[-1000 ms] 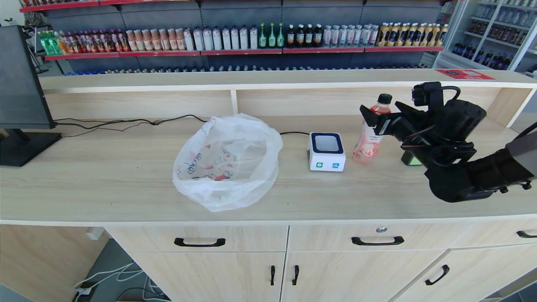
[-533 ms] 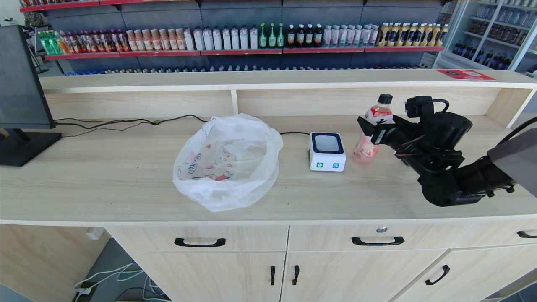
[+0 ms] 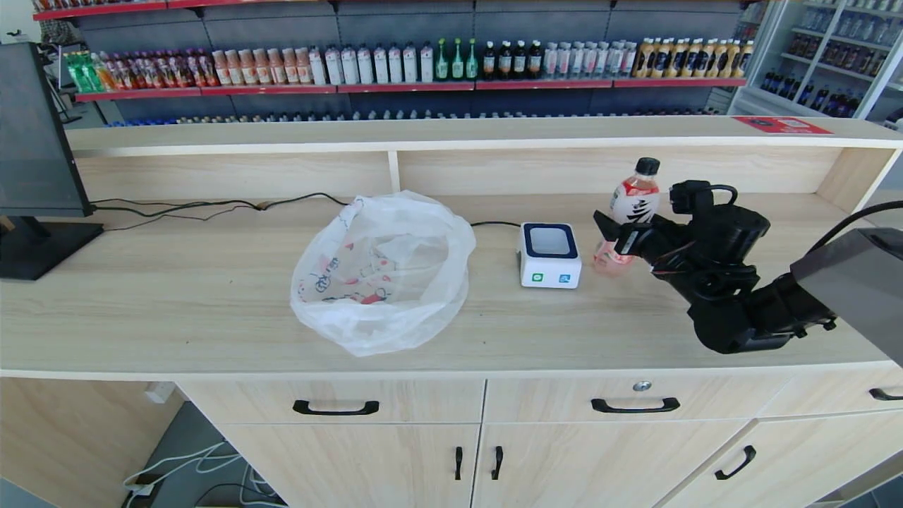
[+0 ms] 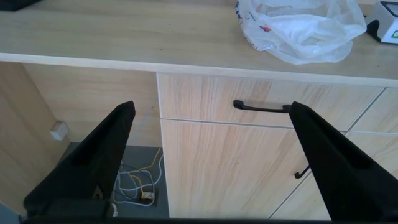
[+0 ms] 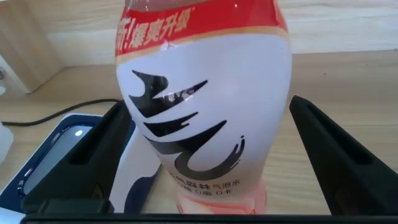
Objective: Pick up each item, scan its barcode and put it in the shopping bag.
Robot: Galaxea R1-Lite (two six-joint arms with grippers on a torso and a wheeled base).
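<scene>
The step in hand looks to be the grasp on the bottle, and it will go best if the jaws close squarely on the broad labelled body rather than the tapering neck, slowly enough not to tip it, then lift straight up before any swing toward the scanner; the barcode cannot be seen, so the grip should leave as much label bare as it can. From the left: the left gripper hangs with jaws wide and holding nothing, low in front of the drawers under the bench, well apart from the work. On the bench the white shopping bag lies slumped with its mouth open, only its own red print showing inside. Just to its right sits the scanner, window up. Just beside that stands the bottle, on the bench and leaning slightly. The right gripper has its jaws wide, 1 finger on either side of the bottle's lower body, very close to it, whether touching I cannot tell
</scene>
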